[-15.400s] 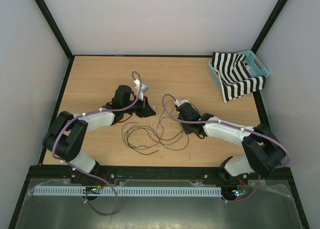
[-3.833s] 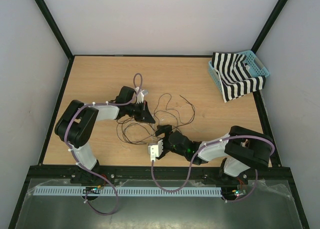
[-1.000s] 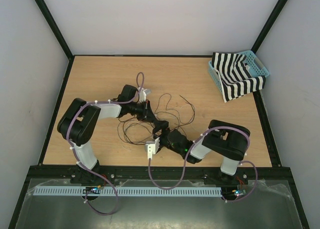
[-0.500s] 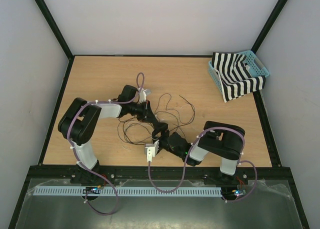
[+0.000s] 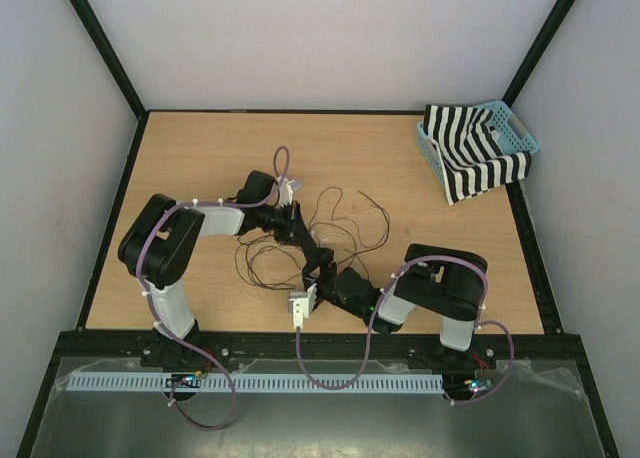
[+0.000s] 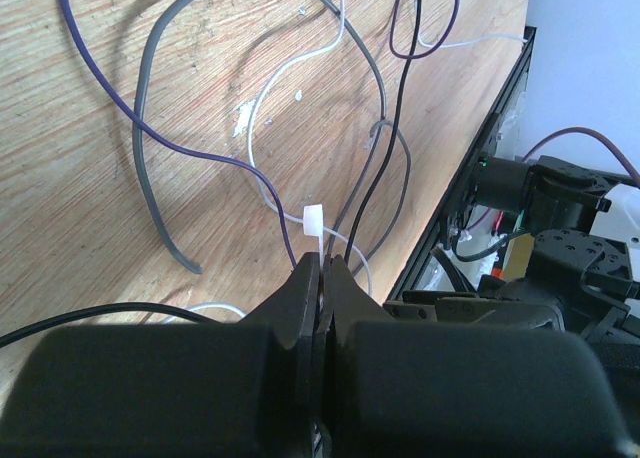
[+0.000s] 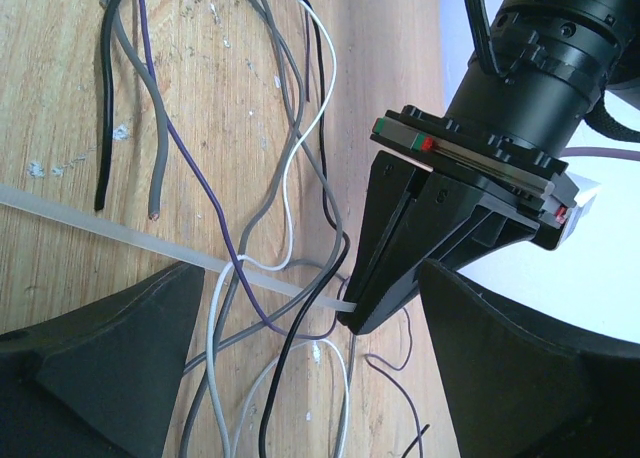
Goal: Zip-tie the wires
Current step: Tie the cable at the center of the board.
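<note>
1. L gripper (image 6: pixel 322 270): jaws pinched fully together on one end of the zip tie (image 6: pixel 312 221). A long whitish strip showed past the tips; I couldn't tell if the pinched end was head or tail.
2. From that pinch, the strip's long axis ran flat along the tabletop (image 7: pixel 60 98), away from L's tips and toward the left edge of the R wrist view.
3. The wires (image 7: pixel 232 278) crossed the zip tie (image 7: pixel 120 232) close to L's tips. Over or under, I couldn't say for each strand.
4. R gripper (image 7: pixel 312 278): jaws spread wide, holding nothing, straddling the strip just beside L's tips.
5. My read: R was the free arm and nearest the loose length, so the next grab was R's.
</note>
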{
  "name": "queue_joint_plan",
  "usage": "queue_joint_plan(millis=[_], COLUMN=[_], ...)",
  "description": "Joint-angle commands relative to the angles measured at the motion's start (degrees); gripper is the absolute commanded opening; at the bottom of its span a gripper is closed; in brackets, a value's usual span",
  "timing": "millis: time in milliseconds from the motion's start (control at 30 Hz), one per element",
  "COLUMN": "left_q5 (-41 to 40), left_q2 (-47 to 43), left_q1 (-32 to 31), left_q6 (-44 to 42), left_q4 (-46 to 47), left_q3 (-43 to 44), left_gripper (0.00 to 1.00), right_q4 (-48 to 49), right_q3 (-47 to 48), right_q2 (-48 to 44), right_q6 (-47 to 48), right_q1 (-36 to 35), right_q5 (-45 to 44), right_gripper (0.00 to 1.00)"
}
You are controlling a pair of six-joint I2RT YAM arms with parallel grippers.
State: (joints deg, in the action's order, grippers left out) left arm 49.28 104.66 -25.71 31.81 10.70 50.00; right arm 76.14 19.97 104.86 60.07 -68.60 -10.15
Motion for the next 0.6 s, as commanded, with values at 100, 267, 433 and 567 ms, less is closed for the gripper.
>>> queue_joint_plan(millis=[100, 267, 433, 567], left_q5=[1.1, 1.1, 1.1, 1.1], left_q2=[0.3, 0.3, 0.4, 0.4], left_q1=[-0.1, -0.1, -0.1, -0.1], left_q6=[0.4, 0.4, 0.6, 0.7], left_q4=[-0.4, -0.4, -0.4, -0.4], left_q3=[1.7, 1.7, 1.6, 1.6], left_gripper=[0.0, 0.0, 0.0, 0.0], right_q4=[-0.5, -0.6, -2.3, -2.2], right_q3=[0.0, -0.1, 0.1, 0.5], right_q2=[2.1, 2.7, 1.7, 2.3], right_q6=[0.2, 1.3, 0.6, 1.8], right_q1=[-1.1, -1.2, -1.1, -1.9], right_q5=[0.0, -1.4, 0.6, 0.3], right_gripper=[0.99, 0.99, 1.0, 1.0])
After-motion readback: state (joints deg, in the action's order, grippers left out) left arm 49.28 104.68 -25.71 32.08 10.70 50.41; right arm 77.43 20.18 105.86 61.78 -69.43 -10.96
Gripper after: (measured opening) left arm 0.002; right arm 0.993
